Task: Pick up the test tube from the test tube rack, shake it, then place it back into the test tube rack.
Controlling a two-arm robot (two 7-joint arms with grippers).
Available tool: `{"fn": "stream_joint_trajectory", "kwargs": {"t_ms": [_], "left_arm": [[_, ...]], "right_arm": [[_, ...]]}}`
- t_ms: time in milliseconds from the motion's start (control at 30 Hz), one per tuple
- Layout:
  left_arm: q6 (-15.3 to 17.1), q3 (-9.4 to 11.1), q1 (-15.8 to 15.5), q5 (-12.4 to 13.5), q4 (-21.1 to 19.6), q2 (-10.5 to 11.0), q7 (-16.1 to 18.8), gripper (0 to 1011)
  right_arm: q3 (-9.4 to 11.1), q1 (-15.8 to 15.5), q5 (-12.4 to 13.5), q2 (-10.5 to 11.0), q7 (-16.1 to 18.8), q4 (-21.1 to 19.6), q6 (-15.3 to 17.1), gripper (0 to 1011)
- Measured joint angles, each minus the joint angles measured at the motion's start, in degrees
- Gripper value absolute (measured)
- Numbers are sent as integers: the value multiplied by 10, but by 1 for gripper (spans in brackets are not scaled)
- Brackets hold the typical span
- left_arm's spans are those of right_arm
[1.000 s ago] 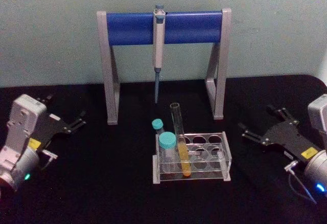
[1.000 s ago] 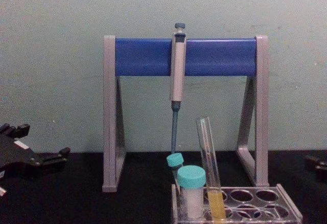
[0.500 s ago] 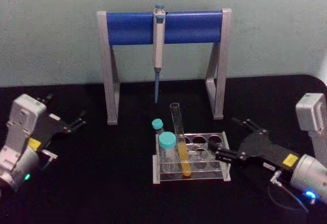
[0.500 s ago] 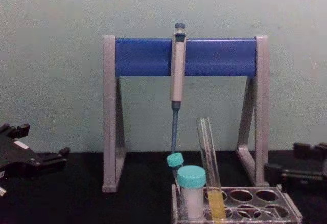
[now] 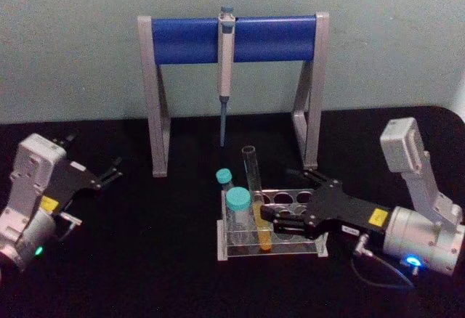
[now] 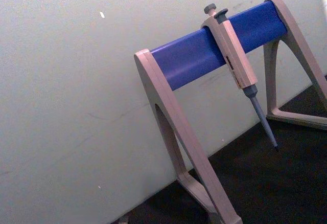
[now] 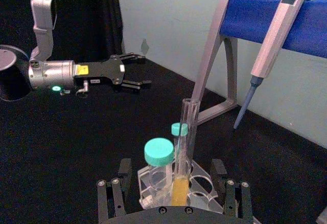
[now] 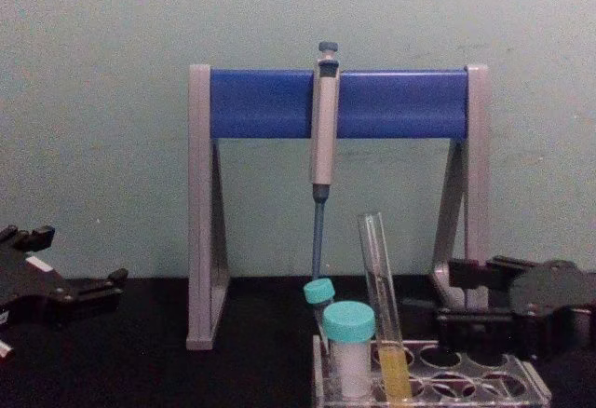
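Checking the head view, I found the test tube [image 5: 253, 187] standing tilted in the front row of the test tube rack [image 5: 240, 253], just beside a teal-capped tube [image 5: 237, 202], with yellow-orange liquid in its lower part. The right gripper [image 7: 172, 185] lay over the rack from the right, jaws spread wide, the tube in line between them; contact could not be confirmed. The left gripper [image 5: 115, 170] sat well apart at the left of the table [image 5: 145, 260], jaws also apart, holding nothing.

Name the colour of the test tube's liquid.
Yellow-orange, in the test tube; head view shows it best.
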Motion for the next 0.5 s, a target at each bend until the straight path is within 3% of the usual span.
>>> {"fn": "stream_joint_trajectory", "kwargs": {"t_ms": [500], "left_arm": [[0,0,0,0,0,0,0,1001]], "right_arm": [[-31,69,1,-35,5,56,28,1000]]}}
